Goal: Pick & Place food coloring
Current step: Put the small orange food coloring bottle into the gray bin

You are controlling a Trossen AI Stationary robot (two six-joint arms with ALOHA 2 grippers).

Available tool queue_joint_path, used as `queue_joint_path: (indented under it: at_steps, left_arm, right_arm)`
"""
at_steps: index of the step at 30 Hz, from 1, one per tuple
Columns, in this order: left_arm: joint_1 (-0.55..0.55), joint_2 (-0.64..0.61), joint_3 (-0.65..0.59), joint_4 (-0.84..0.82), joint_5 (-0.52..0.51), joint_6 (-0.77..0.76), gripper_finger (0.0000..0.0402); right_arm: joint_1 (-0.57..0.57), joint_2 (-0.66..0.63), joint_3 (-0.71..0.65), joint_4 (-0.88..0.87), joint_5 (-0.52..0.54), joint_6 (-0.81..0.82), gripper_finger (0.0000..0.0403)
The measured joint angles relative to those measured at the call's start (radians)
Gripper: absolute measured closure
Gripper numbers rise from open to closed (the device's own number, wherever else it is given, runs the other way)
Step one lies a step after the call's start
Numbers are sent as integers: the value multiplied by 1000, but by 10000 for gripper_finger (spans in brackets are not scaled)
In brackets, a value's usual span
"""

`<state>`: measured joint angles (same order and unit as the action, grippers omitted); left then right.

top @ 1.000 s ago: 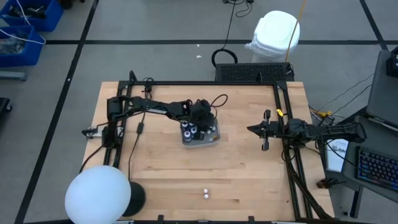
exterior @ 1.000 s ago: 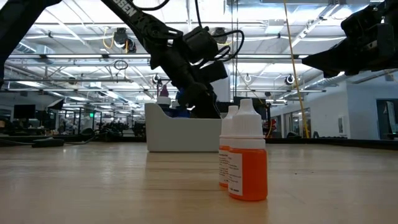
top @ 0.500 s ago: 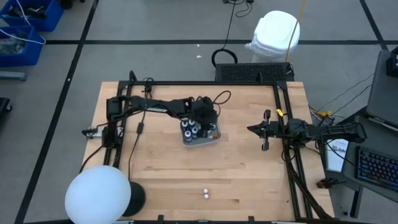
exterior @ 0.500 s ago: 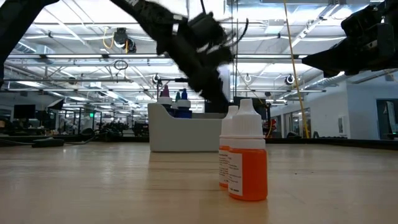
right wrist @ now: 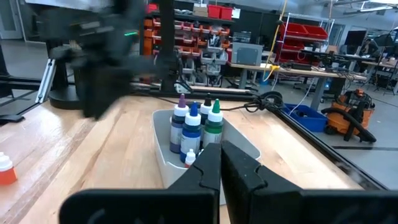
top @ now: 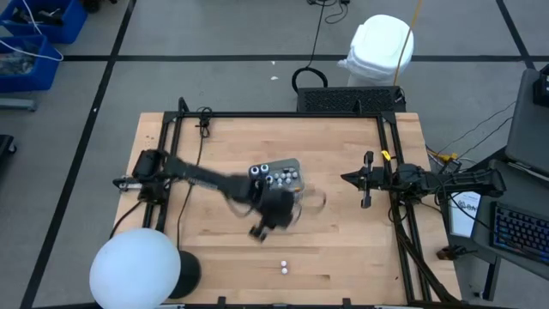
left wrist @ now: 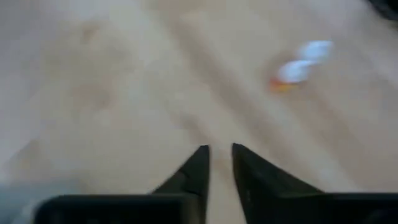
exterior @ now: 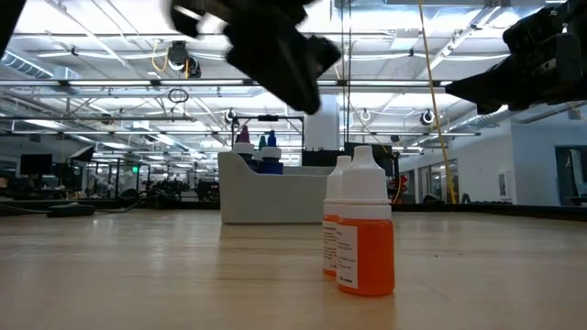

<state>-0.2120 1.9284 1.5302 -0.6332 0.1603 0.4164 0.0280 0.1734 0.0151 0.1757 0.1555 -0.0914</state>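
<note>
Several food coloring bottles [top: 276,178] stand upright in a light grey tray [top: 296,184] at mid-table; the right wrist view shows their purple, blue and green caps [right wrist: 196,124]. Two orange bottles with white caps [exterior: 365,229] stand on their bases near the front edge [top: 283,267], also seen blurred in the left wrist view [left wrist: 298,67]. My left gripper [top: 258,232] hovers above the bare wood between the tray and the orange bottles, slanting down. Its fingers [left wrist: 221,155] stand a little apart with nothing between them. My right gripper [top: 345,178] waits shut at the right, level, facing the tray [right wrist: 221,158].
A white globe [top: 135,270] on a dark base stands at the near left corner. Black frame rails [top: 390,154] run along the table's left and right sides. Bare wood lies between the tray and the front edge.
My left gripper has left the tray, swinging toward the table's near edge and rising, with nothing in it. It moved fast in the last half second and shows blurred. The bottles stay upright in the tray. The two orange bottles have not moved.
</note>
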Motion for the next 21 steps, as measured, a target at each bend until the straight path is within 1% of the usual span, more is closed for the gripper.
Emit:
queue_joint_path:
  at_steps: [3,4,5,7,9,13,14,18,21]
  left_arm:
    - [-97,1,-7,59,-45,-40,380]
    - [-119,0,-7,89,-58,-74,390]
    - [-135,0,-6,113,-74,-107,393]
    - [-160,0,-6,148,-110,-162,382]
    - [-174,0,-6,170,-128,-192,361]
    - [-184,22,-6,215,-134,-217,313]
    - [-184,39,-6,223,-120,-216,302]
    - [-188,106,-6,236,-34,-134,268]
    - [-198,136,-7,238,-32,-78,252]
  right_arm:
    - [0,0,0,3,0,0,403]
    - [0,0,0,12,0,0,403]
    - [0,0,0,21,0,-1,403]
    - [0,0,0,32,0,-1,403]
    - [0,0,0,43,0,-2,403]
    - [0,0,0,30,-1,-9,403]
    - [0,0,0,30,0,-11,403]
    - [0,2,0,38,0,-28,403]
    - [0,6,0,36,0,-30,403]
